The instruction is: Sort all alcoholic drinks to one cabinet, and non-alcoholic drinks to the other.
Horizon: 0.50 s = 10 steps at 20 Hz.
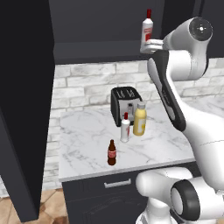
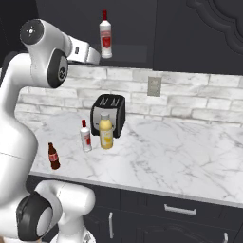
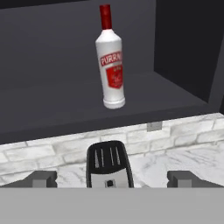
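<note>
A: Going left to right along the table [image 1: 87, 144], what stands there?

B: In the left base view, the small dark brown bottle [image 1: 112, 152] stands nearest the front edge, at about seven o'clock from the rest. Next comes a white bottle with a red cap [image 1: 125, 128], upright, and just beside it at three o'clock the yellow juice bottle [image 1: 140, 119]. Whether those two touch, I cannot tell. The black toaster [image 1: 124, 103] sits behind them, at twelve o'clock, against the brick wall.

A: And the other white bottle?

B: The second white bottle [image 3: 110, 59] stands upright on the shelf [image 3: 61, 109] of the open upper cabinet [image 3: 183, 48], up at twelve o'clock above the toaster. In the hand view its red label faces the camera, and it stands free, with nothing touching it.

A: What about the gripper?

B: The gripper [image 3: 112, 179] is spread as wide as it goes and grasps nothing. Its two fingertips [image 3: 41, 178] show far apart at the bottom of the hand view, at about seven and five o'clock, with the toaster seen between them down below. In the right base view the arm reaches up towards the cabinet, its hand just at nine o'clock of the shelved bottle [image 2: 106, 35].
</note>
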Motion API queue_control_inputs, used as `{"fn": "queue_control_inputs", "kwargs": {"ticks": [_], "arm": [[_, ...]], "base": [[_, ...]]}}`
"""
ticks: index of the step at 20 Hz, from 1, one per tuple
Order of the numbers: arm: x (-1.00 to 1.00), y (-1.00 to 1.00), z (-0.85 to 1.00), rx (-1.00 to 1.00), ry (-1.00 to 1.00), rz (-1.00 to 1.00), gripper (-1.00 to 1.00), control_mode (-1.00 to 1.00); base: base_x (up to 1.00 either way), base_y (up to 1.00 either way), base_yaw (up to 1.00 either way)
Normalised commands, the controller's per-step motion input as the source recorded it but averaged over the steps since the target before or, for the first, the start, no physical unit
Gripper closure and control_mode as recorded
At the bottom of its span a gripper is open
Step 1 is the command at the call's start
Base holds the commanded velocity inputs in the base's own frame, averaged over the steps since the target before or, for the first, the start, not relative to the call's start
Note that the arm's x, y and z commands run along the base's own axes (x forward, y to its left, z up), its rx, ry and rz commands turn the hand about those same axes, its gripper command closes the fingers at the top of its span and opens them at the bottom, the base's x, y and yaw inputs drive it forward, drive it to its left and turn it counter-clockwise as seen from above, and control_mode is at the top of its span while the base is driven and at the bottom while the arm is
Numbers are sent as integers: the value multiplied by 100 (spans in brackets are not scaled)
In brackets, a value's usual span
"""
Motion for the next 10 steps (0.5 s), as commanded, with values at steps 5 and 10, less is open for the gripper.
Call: {"fn": "queue_control_inputs", "kwargs": {"ticks": [5, 10], "arm": [[-18, 8, -31, 0, 5, 4, -100, -100], [-16, 11, -34, 0, 6, 4, -100, -100]], "base": [[0, 0, 0], [0, 0, 0]]}}
